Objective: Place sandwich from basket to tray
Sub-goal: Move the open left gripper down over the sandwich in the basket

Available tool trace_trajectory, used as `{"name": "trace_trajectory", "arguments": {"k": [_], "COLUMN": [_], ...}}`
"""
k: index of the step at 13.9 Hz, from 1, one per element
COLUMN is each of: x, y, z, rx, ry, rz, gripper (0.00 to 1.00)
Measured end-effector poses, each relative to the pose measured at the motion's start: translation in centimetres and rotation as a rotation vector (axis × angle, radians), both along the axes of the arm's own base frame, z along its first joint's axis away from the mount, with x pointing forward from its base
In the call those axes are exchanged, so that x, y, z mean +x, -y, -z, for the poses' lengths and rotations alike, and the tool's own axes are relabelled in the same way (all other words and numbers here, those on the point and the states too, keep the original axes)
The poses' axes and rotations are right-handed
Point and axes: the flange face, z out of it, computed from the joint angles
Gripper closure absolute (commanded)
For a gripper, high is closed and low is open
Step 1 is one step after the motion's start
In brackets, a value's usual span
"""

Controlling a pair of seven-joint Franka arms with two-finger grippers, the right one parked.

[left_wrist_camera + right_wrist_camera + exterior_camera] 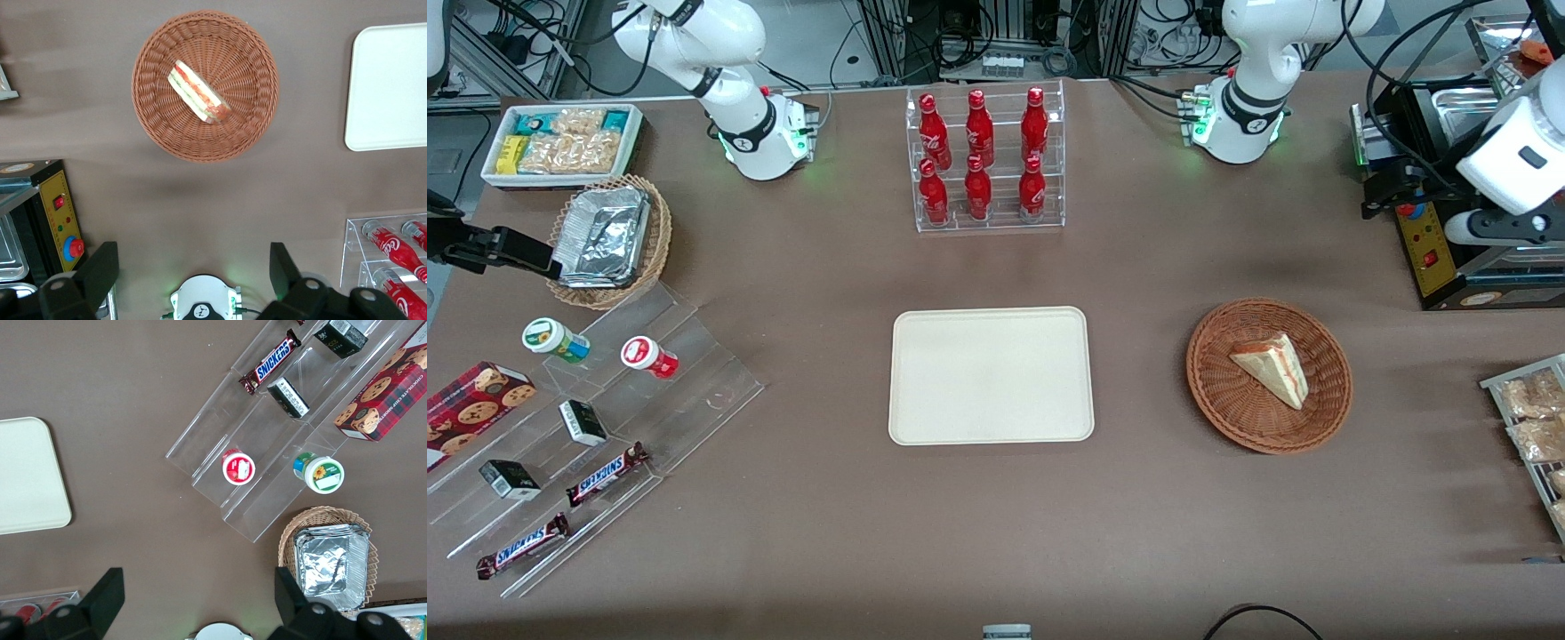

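The sandwich [1272, 364], a pale wedge with red and green filling, lies in the round reddish-brown wicker basket [1218, 391]. The cream rectangular tray [990, 375] lies flat beside the basket, toward the parked arm's end, with nothing on it. My gripper [192, 267] is open and empty, its fingers [100, 270] wide apart. It hangs high above the table, farther from the front camera than the basket; its white hand [1512, 164] shows at the working arm's end. The wrist view shows the sandwich [199, 92], the basket [247, 127] and part of the tray [390, 87].
A clear rack of red bottles [985, 160] stands farther back than the tray. A black box with a red button [1432, 249] and a wire rack of snack packets [1534, 418] sit at the working arm's end. A stepped acrylic shelf [649, 391] with snacks lies toward the parked arm's end.
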Motion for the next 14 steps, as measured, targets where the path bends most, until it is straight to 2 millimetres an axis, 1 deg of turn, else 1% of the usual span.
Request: {"name": "trace_trajectory", "arguments": {"k": [3, 5, 7, 9, 12, 14], "x": [0.2, 1.0, 2.3, 3.6, 5.4, 5.8], "y": [-1.2, -1.0, -0.5, -0.3, -0.2, 0.3], "z": [0.1, 1.2, 3.4, 5.8, 9.8, 12.7], "rx": [0.017, 0.029, 0.054, 0.07, 0.102, 0.115], "ry": [0.001, -0.012, -0.038, -0.062, -0.017, 0.022], "rz": [-0.006, 0.0, 0.004, -0.033, -0.223, -0.356], "gripper": [0.0, 0.0, 0.0, 0.0, 0.0, 0.0]}}
